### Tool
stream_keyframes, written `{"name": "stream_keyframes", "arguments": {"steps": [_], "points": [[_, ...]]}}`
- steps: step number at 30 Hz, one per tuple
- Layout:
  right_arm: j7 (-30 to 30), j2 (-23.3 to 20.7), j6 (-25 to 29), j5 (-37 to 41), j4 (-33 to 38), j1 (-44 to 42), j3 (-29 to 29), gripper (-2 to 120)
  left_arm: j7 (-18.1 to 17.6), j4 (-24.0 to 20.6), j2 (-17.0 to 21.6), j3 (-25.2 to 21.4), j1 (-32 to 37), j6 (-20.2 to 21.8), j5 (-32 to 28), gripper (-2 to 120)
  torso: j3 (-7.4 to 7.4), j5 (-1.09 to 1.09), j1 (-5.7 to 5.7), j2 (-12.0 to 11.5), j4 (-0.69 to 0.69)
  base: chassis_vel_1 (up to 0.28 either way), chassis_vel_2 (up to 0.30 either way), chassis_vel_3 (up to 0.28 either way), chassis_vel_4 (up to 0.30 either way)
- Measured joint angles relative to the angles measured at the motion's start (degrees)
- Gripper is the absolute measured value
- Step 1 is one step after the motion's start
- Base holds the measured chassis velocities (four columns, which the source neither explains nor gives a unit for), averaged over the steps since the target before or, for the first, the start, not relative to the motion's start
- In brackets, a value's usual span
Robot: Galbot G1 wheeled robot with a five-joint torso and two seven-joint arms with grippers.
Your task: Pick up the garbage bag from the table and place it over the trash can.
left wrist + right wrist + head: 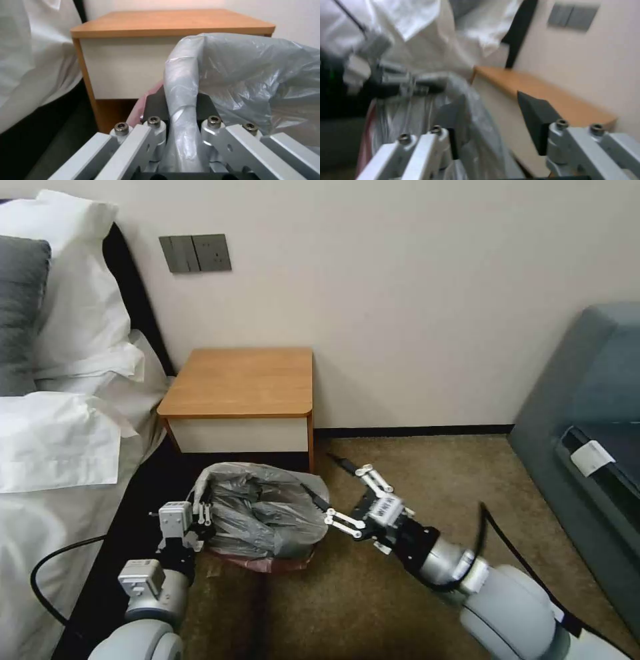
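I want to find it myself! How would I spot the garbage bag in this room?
Find the orange-brown table standing against the wall beside the bed. On the carpet right in front of it, between the left hand and right hand, sits the garbage bag. It is the only crinkly, see-through grey thing, with a pinkish-red edge below.

The garbage bag hides the trash can beneath it only partly.

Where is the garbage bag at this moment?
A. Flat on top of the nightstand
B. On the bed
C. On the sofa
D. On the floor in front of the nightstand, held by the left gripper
D: the garbage bag bulges low before the nightstand, its edge pinched in the left gripper.
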Motion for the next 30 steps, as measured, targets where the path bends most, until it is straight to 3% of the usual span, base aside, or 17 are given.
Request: {"name": "stream_keyframes", "arguments": {"steps": [2, 5, 9, 11, 19, 30], "points": [[0.94, -0.44, -2.28, 2.1, -0.78, 2.58, -2.66, 36, 0.09, 0.21, 0.04, 0.02, 0.06, -0.58, 0.93, 9, 0.0, 0.0, 0.0, 0.0, 0.0, 0.0, 0.0, 0.0, 0.0], [6.66, -0.38, -11.46, 12.03, -2.63, 11.82, -11.26, 18, 0.26, 0.88, -0.37, 0.25, 0.5, -2.11, 2.78, 9, 0.0, 0.0, 0.0, 0.0, 0.01, 0.0, 0.0, 0.0, 0.0], [7.51, 0.11, -13.94, 14.66, -3.97, 15.67, -14.16, 12, 0.25, 0.88, -0.72, 0.32, 0.49, -2.36, 2.79, 9, 0.0, -0.01, 0.0, 0.0, 0.0, 0.0, 0.0, 0.0, 0.0], [8.62, 1.59, -16.93, 17.88, -7.18, 22.23, -19.37, 0, 0.33, 0.88, -1.11, 0.46, 0.4, -2.63, 2.53, 9, 0.0, -0.01, 0.0, 0.0, 0.0, 0.0, 0.0, 0.0, 0.0], [11.31, 6.75, -20.2, 22.96, -13.96, 30.77, -29.34, 0, 0.43, 0.88, -1.61, 0.76, 0.09, -2.81, 1.58, 9, 0.01, -0.01, 0.0, 0.0, -0.01, 0.0, 0.0, 0.0, 0.0], [12.04, 12.22, -21.33, 21.44, -19.85, 38.46, -36.77, 0, 1.0, 1.01, -1.78, 2.46, 0.56, -3.25, 3.41, 9, 0.0, -0.01, 0.0, 0.0, 0.0, 0.0, 0.0, 0.0, 0.0]]}}
